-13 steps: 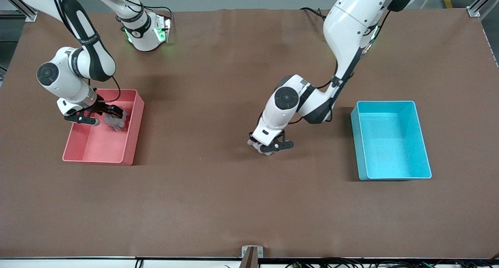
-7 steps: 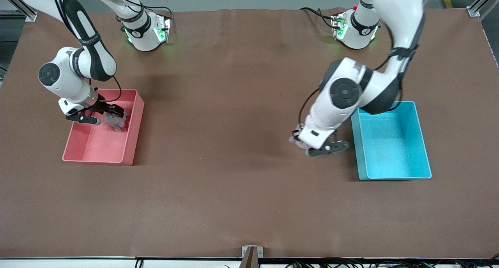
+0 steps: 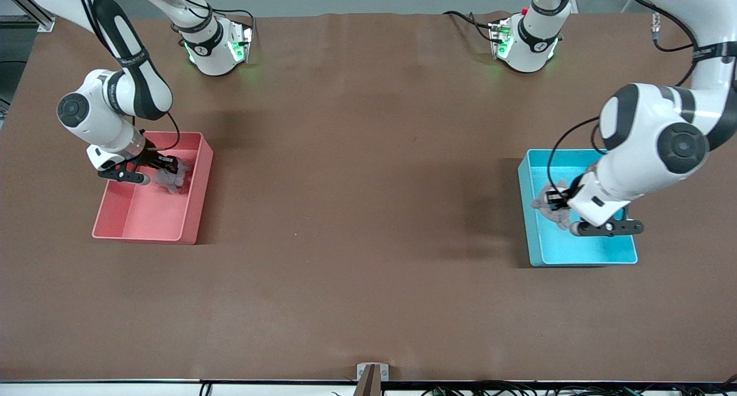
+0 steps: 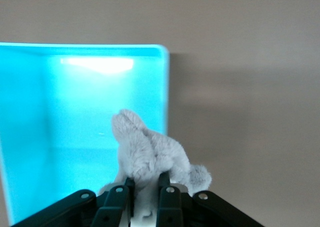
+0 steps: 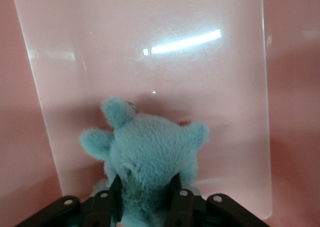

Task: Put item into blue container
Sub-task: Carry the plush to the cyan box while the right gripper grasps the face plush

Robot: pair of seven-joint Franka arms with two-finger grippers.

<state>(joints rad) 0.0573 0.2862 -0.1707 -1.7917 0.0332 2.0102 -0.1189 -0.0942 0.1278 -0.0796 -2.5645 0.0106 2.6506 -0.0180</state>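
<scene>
Pink plastic forms the bin (image 3: 151, 235) at the left of the front view, toward the right arm's end of the brown table (image 3: 357, 223). Over its upper part hangs the right gripper (image 3: 154, 172), its black fingers (image 5: 176, 199) still closing on a blue-grey plush toy (image 5: 145, 157); in the right wrist view the toy's ears and paws stick out past the fingers, with the bin's pink floor beneath.

At the right of the front view sits the blue container (image 3: 576, 256), toward the left arm's end of the table. The left gripper (image 3: 567, 214) is over its upper left part, beside the wall that faces the table's middle. Its fingers (image 4: 167, 199) are clamped shut on a pale grey plush toy (image 4: 150, 159), which in the left wrist view stands up from between them, with the container's cyan floor under most of it and the wall's rim (image 4: 166, 87) running just alongside.
</scene>
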